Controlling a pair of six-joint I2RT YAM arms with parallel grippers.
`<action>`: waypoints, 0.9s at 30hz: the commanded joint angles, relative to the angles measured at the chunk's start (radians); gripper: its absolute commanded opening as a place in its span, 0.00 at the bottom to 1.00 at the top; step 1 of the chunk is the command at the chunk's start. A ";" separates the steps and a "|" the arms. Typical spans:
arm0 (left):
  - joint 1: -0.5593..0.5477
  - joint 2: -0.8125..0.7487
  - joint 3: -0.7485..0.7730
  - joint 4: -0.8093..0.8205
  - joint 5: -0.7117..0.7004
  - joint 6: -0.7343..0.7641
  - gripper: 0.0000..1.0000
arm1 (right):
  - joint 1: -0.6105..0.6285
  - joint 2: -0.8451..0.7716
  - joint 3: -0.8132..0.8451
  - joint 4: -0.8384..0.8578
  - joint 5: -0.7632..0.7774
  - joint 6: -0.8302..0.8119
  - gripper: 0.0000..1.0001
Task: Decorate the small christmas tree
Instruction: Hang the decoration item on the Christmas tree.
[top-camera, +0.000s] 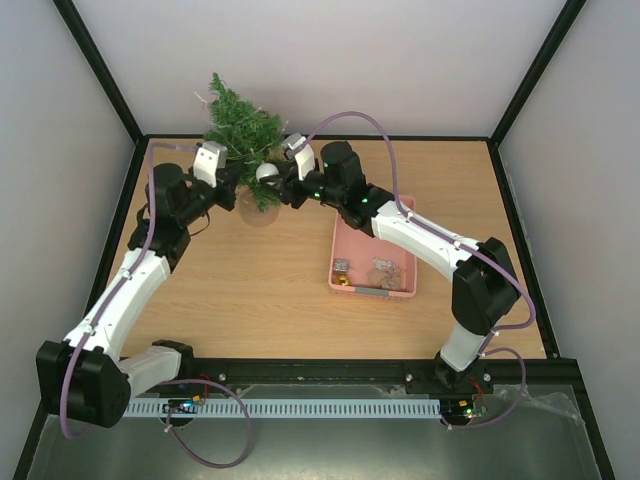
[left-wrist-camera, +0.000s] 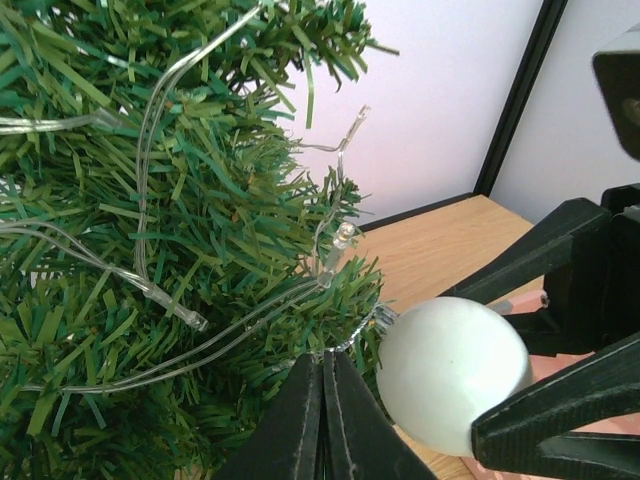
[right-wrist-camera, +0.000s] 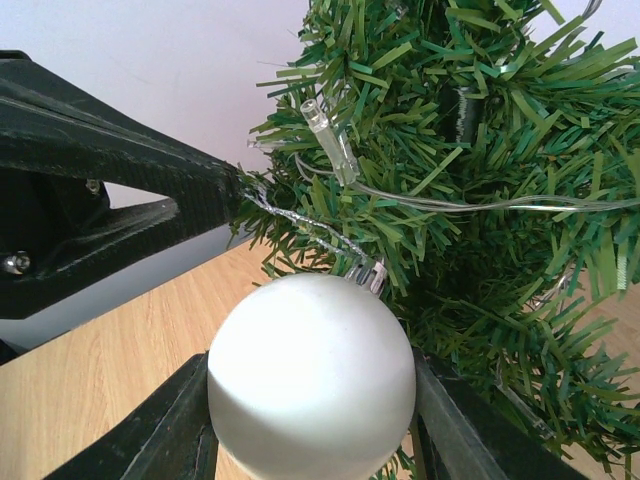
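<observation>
The small christmas tree (top-camera: 240, 125) stands at the table's far edge, dark green, with clear light wires through its branches; it fills the left wrist view (left-wrist-camera: 150, 250) and the right wrist view (right-wrist-camera: 480, 180). My right gripper (top-camera: 272, 176) is shut on a white ball ornament (top-camera: 266, 172) and holds it against the tree's lower right branches. The ball (right-wrist-camera: 310, 375) sits between the right gripper's (right-wrist-camera: 312, 420) two fingers. My left gripper (left-wrist-camera: 322, 362) is shut on the ball's silver hanging loop (left-wrist-camera: 362, 335) at the branch tips, right beside the ball (left-wrist-camera: 450, 372).
A pink plastic basket (top-camera: 350, 228) with a few small ornaments lies right of centre on the wooden table (top-camera: 250, 290). White walls and black frame posts close in the back and sides just behind the tree.
</observation>
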 joint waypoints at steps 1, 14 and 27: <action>0.007 0.024 0.029 0.032 0.007 -0.001 0.02 | -0.004 -0.030 0.017 0.014 0.001 0.008 0.42; 0.008 0.078 0.051 0.061 0.007 0.000 0.02 | -0.004 -0.014 0.037 -0.009 0.023 -0.017 0.42; 0.008 0.101 0.061 0.067 0.035 0.009 0.02 | -0.004 -0.033 -0.003 -0.052 0.037 -0.007 0.42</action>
